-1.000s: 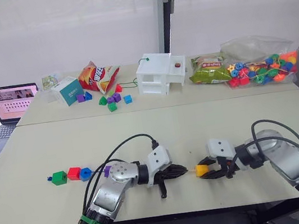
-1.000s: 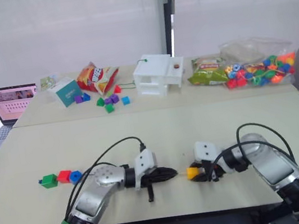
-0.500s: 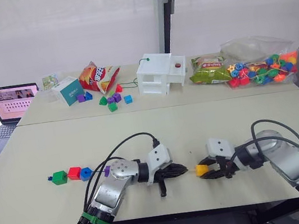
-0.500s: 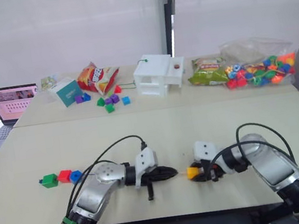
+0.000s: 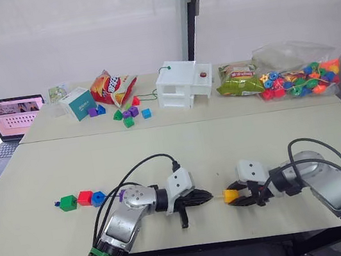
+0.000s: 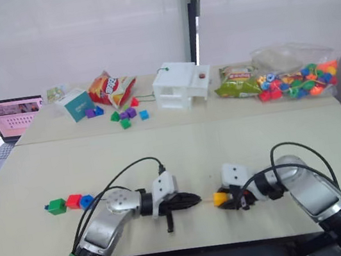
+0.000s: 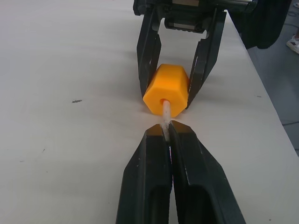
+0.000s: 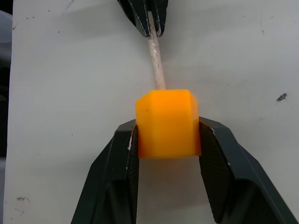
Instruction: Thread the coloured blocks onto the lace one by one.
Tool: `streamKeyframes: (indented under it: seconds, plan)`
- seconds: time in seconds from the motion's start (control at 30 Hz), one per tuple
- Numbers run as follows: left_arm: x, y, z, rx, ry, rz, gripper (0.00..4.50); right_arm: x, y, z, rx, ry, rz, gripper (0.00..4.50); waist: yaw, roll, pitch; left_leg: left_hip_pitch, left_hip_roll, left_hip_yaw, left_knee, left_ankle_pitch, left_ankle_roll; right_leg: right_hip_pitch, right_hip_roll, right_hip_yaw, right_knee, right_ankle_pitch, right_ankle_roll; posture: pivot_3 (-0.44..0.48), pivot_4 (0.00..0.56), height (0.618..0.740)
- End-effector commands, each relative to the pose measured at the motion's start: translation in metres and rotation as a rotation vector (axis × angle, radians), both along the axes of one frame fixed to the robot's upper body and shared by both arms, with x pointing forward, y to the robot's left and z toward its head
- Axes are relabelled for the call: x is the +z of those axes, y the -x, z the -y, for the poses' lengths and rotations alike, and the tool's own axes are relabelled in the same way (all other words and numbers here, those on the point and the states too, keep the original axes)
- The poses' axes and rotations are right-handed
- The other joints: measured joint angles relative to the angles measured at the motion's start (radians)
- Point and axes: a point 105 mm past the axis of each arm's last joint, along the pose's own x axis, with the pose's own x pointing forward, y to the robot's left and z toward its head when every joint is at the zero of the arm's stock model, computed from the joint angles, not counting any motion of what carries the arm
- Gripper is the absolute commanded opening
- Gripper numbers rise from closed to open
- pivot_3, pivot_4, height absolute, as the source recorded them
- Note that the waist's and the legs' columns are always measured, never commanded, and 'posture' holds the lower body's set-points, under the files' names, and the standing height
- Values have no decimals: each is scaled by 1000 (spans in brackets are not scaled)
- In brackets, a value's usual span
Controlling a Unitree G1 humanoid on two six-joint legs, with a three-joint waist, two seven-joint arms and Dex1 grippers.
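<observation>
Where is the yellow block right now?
The yellow block sits near the table's front edge, pinched in the right claw, with the lace's pale tip from the left claw poking into it.

Silver-grey arms, white wrist blocks, looping black cables, black two-fingered left claw (image 5: 204, 195).

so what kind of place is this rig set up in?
Likely an office or lab room used for robot testing: plain pale tables against white blinds, an open laptop at the side, and props along the back, such as a bag of beads, a snack bag and a white box.
</observation>
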Motion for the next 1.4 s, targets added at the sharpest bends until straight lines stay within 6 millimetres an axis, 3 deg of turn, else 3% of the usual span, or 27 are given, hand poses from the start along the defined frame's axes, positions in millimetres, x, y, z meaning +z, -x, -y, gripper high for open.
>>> streamKeyframes:
  seconds: [0.03, 0.37, 0.87, 1.4]
  plan:
    - [12, 6, 6, -32, 35, 32, 0, -7, 7, 4, 1, 28, -37, 1279, 1, 0, 0, 0, 0, 0, 0, 0, 0, 0, 0, 0, 0, 0, 0, 0, 150, 740]
    - [15, 7, 17, -41, 64, 33, 0, -4, 10, -1, 18, 20, -38, 1279, 1, 0, 0, 0, 0, 0, 0, 0, 0, 0, 0, 0, 0, 0, 0, 0, 150, 740]
    - [11, 19, 54, -172, 77, 5, 0, -1, 9, -7, 8, 4, -34, 1279, 23, 0, 0, 0, -1, 0, 4, 0, 1, 3, -1, -1, -1, 1, 2, 0, 150, 740]
    - [3, 14, 22, -101, 97, -35, 0, 3, 14, -8, -38, -12, -50, 1279, 16, 0, 0, -2, 0, -1, 6, -1, 2, 1, 0, 0, 0, 1, 2, 0, 150, 740]
